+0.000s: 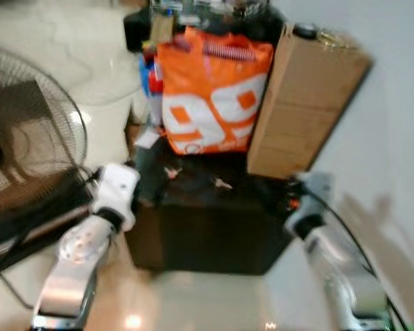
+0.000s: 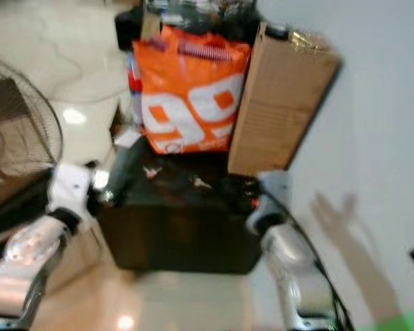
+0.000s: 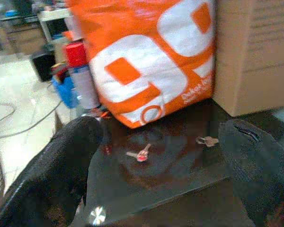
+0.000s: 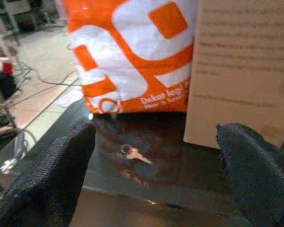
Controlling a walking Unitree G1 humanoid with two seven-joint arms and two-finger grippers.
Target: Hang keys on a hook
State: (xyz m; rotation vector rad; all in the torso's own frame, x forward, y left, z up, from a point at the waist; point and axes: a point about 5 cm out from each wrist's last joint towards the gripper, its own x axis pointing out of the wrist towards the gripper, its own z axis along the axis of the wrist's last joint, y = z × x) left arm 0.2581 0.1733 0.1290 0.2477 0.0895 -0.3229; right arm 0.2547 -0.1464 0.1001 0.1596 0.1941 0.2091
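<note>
Two small keys lie on the glossy dark top of a low cabinet point(image 1: 207, 227). One key has a red head point(image 3: 141, 154) and sits nearer my left side. The other is a silver key point(image 4: 135, 153), also seen as the silver key point(image 1: 223, 183) near the middle of the top. My left gripper point(image 3: 161, 132) hovers at the cabinet's left front edge, open, with the red-headed key ahead between its black fingers point(image 3: 61, 175). My right gripper point(image 4: 156, 135) is at the right front corner, open and holding nothing, with the silver key ahead of it.
An orange and white bag point(image 1: 214, 96) and a leaning cardboard box point(image 1: 303, 103) stand at the back of the cabinet top. A spray can with a red cap point(image 3: 80, 71) is left of the bag. A floor fan point(image 1: 21, 152) stands at the left, a white wall point(image 1: 393, 138) at the right.
</note>
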